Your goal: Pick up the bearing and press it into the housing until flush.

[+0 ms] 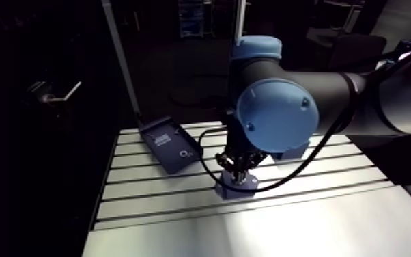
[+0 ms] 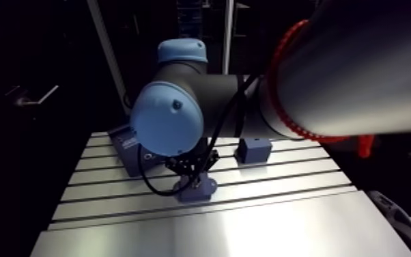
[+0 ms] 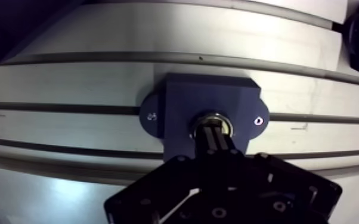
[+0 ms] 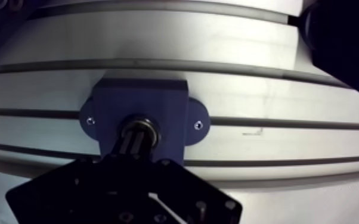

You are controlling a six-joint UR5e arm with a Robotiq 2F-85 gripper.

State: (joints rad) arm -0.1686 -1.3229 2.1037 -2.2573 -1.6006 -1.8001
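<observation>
A dark blue housing (image 3: 212, 95) with two mounting ears sits on the slotted aluminium table (image 3: 68, 128), directly under my gripper (image 3: 214, 133). The bearing (image 3: 209, 117) shows as a metal ring seated in the housing's round bore. My fingers are shut together, and their tips rest down on the bearing's middle, hiding its centre. How deep the ring sits against the housing's top face cannot be told. In the arm view the gripper (image 1: 237, 175) stands upright over the housing (image 1: 239, 189) near the table's middle.
A dark blue flat case (image 1: 170, 144) lies on the table behind and left of the housing. A second blue block (image 2: 254, 150) stands behind and to the right. The table's grooves run left to right, with a smooth plate (image 1: 263, 229) towards the front.
</observation>
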